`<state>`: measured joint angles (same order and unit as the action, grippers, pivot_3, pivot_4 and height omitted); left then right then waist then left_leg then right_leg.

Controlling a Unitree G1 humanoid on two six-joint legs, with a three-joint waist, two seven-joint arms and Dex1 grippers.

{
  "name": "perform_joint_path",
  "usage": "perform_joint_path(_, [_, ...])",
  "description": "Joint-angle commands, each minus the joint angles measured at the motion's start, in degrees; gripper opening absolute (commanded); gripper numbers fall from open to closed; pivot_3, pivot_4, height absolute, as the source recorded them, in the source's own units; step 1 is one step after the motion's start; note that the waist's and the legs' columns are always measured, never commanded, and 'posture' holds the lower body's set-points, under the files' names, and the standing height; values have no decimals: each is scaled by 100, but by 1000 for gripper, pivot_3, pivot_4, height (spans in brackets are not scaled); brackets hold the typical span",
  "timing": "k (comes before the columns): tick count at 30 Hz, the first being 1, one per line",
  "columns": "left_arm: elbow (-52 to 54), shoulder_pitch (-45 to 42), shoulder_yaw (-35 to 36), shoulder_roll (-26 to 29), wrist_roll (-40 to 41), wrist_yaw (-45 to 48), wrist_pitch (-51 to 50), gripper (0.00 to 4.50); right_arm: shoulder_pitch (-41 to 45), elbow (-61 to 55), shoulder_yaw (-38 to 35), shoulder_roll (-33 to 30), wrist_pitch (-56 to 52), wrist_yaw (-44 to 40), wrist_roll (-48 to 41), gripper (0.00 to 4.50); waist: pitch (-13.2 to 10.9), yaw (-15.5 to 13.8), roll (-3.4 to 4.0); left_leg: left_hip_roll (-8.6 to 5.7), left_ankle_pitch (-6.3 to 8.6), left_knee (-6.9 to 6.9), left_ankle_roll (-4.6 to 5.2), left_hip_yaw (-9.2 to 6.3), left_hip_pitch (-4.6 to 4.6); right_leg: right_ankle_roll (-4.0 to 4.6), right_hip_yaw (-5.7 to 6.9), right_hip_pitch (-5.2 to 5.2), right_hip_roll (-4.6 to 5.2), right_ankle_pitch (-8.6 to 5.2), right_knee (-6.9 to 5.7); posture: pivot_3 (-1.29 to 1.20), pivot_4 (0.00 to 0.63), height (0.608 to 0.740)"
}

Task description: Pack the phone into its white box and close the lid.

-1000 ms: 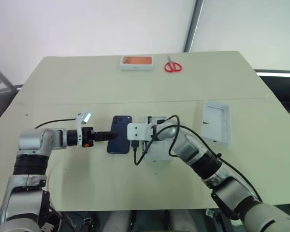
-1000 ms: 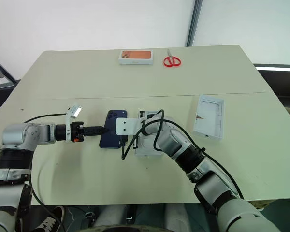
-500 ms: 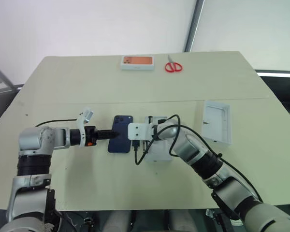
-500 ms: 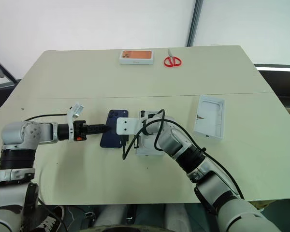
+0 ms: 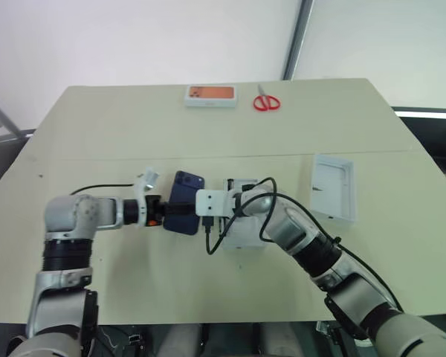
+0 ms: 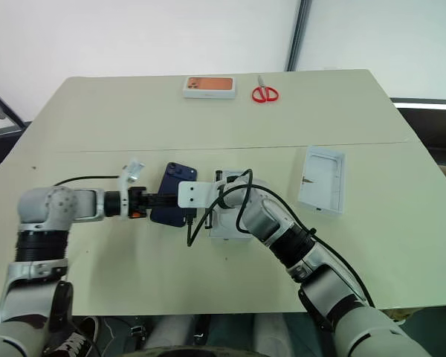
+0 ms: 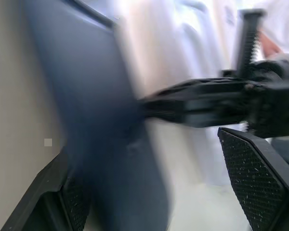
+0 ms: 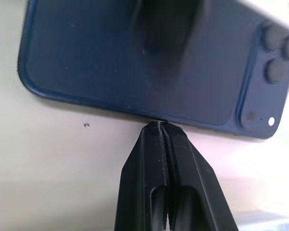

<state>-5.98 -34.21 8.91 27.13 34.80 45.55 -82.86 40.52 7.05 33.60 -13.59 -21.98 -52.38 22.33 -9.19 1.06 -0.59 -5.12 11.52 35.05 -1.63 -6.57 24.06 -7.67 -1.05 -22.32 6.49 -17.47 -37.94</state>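
Left hand (image 6: 163, 199) spread wide around the phone (image 6: 172, 204), mid-desk (image 6: 97, 119). Right hand (image 8: 160, 126) clenched empty, tips at phone's edge, over the white box (image 6: 227, 227). Lid (image 6: 322, 180) near right edge.

The white box (image 5: 241, 230) lies largely hidden under the right arm, and the phone (image 7: 106, 125) is smeared by blur in the left wrist view (its far end cut off).

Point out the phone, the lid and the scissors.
phone (image 5: 184, 211), left eye view, middle of its blue back.
lid (image 5: 334, 187), left eye view, its white inside.
scissors (image 5: 266, 103), left eye view, red handles.
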Motion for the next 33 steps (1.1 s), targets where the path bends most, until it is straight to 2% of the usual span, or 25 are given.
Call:
perform_joint_path(1, [236, -197, 40, 43, 88, -233, -85, 3991, -19, -35, 126, 76, 42, -19, -26, 76, 0, 24, 1, 0, 0, -6, -1, 4, 1, 0, -7, -1, 0, 0, -2, 0, 150, 740])
perform_joint_path(10, [187, 122, 497, 67, 490, -148, 68, 3991, -53, -62, 129, 16, 81, -1, -13, 76, 0, 18, 0, 3, -7, -12, -13, 7, 5, 3, -8, -15, -1, -2, 0, 0, 150, 740])
perform_joint_path(17, [5, 228, 839, 347, 693, -99, 190, 3991, -72, -95, 140, 1, 84, -1, -9, 76, 0, 14, 0, 3, -1, -10, -3, 7, 5, 3, -8, -21, 0, -2, 1, 0, 150, 740])
perform_joint_path(26, [-47, 431, 745, 336, 820, -62, 352, 3991, -70, -74, 149, -10, 120, 26, 11, 76, 0, 13, 0, 2, -1, -10, -3, 7, 6, 3, -8, -21, 0, -2, 1, 0, 150, 740])
perform_joint_path(29, [-163, 414, 789, 173, 889, -164, 326, 3163, -78, -81, 143, -26, 110, 24, 8, 0, 0, 6, 0, 2, -1, -7, -3, 6, 5, 3, -7, -19, 1, -1, 1, 0, 150, 740])
perform_joint_path(33, [-83, 546, 768, 110, 992, -103, 298, 990, -83, -94, 144, -35, 102, 23, 11, 0, -1, 11, -1, 2, -1, -8, -3, 6, 6, 3, -7, -20, 1, -1, 1, 0, 150, 740])
